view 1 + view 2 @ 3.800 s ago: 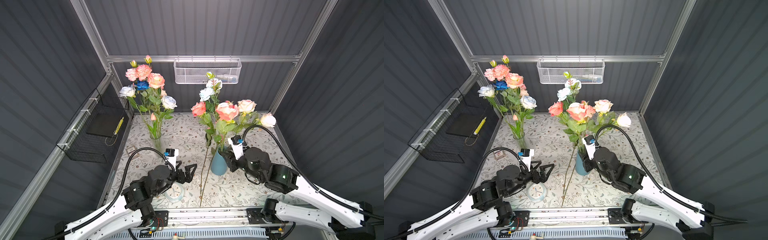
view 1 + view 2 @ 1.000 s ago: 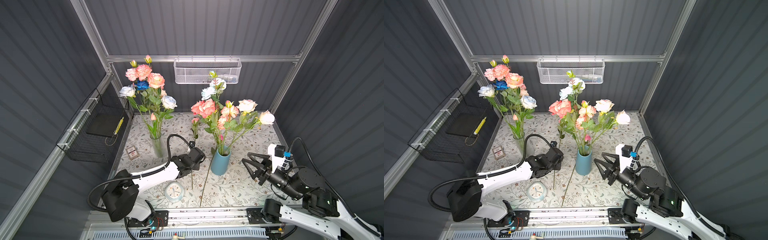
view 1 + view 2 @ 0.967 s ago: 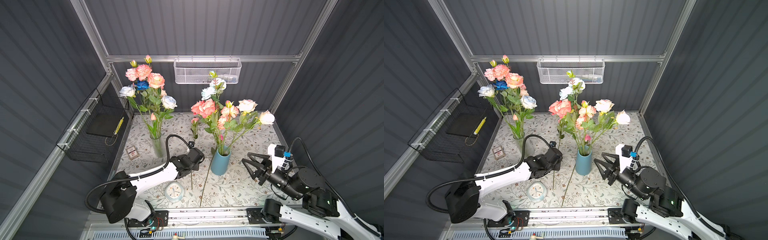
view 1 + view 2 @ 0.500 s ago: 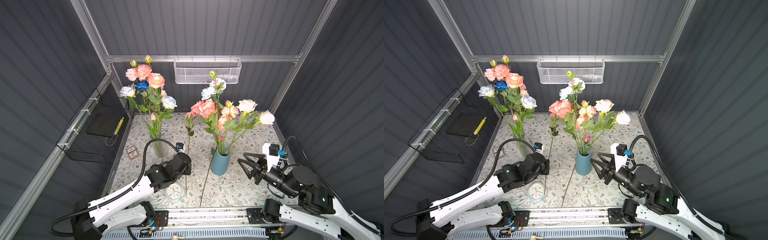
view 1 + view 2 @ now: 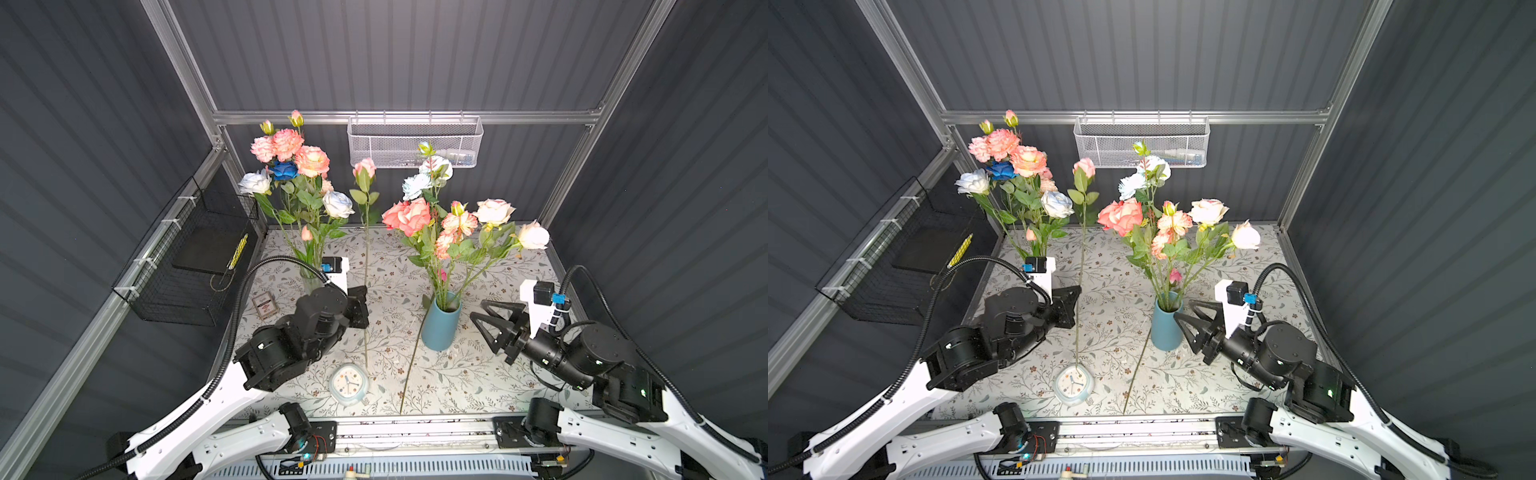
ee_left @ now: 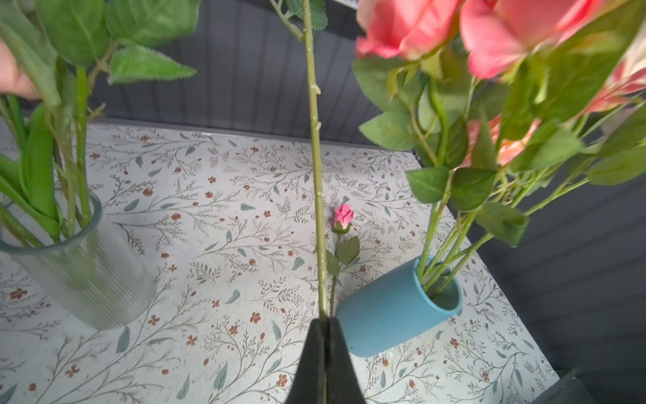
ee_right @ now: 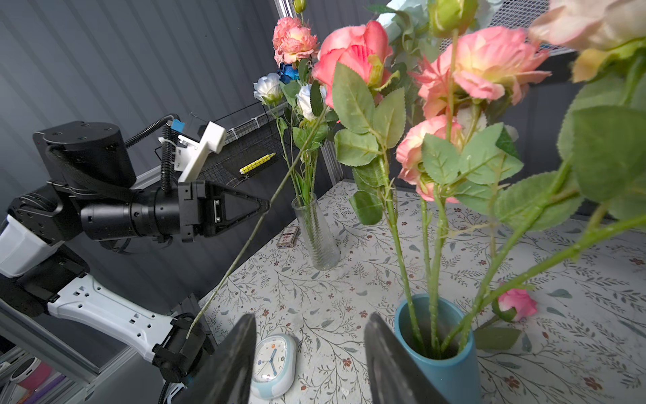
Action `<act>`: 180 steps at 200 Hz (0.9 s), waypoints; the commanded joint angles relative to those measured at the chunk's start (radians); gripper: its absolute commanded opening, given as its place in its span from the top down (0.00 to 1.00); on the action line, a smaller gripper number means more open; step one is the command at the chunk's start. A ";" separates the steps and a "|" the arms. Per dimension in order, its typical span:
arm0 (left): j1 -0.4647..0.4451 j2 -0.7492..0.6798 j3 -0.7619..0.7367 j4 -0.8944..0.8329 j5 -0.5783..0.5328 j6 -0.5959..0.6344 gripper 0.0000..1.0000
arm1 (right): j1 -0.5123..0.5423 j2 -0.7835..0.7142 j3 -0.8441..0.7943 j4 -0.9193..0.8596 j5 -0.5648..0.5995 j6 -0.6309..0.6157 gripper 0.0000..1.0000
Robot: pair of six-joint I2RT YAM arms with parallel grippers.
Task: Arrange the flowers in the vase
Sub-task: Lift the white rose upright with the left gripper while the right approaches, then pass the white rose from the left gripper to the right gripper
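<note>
Far to the left of the blue vase (image 5: 440, 330), on the side wall, we see a black wire basket (image 5: 187, 266). Nearer to the blue vase, on its left and further back, stands a glass vase (image 6: 80, 276) with its own bunch (image 5: 311, 161) of coral, white and blue blooms.

Between the two vases, the left gripper (image 5: 364, 309) has its jaws pressed together on the green stem of a single pink rose (image 5: 365, 167). The grip sits near the middle of the stem. The stem stands nearly upright, and its bloom is well above the blue vase's rim. The lower end hangs down toward a small clock (image 5: 349, 384) that lies on the tablecloth (image 5: 478, 374), in front and to the left of the blue vase. We cannot tell whether that end touches anything.

Just left of the blue vase, a loose stem (image 5: 411, 365) lies on the cloth. It runs from the front edge past the vase's foot, and its small pink bud (image 6: 342, 217) rests behind the vase.

The blue vase stands upright and holds several flowers (image 5: 406, 216) in coral, pink, cream and pale blue. Just right of it, the right gripper (image 5: 478, 311) hovers with its tips pointing at the vase. Its jaws stand partly apart, with nothing between them.
</note>
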 commanded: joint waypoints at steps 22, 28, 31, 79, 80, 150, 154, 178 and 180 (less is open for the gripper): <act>-0.006 -0.072 0.069 0.101 0.100 0.117 1.00 | 0.006 0.095 0.099 0.044 -0.108 -0.015 0.41; -0.006 -0.083 0.068 0.121 0.130 0.128 1.00 | 0.006 0.115 0.113 0.049 -0.132 -0.014 0.39; -0.006 -0.086 0.067 0.135 0.146 0.133 1.00 | 0.006 0.125 0.120 0.052 -0.144 -0.015 0.38; -0.007 -0.116 0.015 0.260 0.411 0.175 1.00 | 0.008 0.270 0.195 0.151 -0.257 -0.006 0.37; -0.007 -0.117 0.013 0.263 0.418 0.175 1.00 | 0.009 0.272 0.197 0.154 -0.258 -0.006 0.37; -0.007 -0.204 -0.120 0.432 0.794 0.189 1.00 | 0.009 0.398 0.315 0.300 -0.307 -0.005 0.32; -0.007 -0.202 -0.121 0.436 0.829 0.188 1.00 | 0.009 0.406 0.323 0.301 -0.308 -0.007 0.32; -0.007 -0.201 -0.137 0.454 0.903 0.180 1.00 | 0.008 0.435 0.351 0.314 -0.310 -0.007 0.32; -0.006 -0.201 -0.137 0.454 0.906 0.181 1.00 | 0.009 0.436 0.351 0.317 -0.312 -0.007 0.33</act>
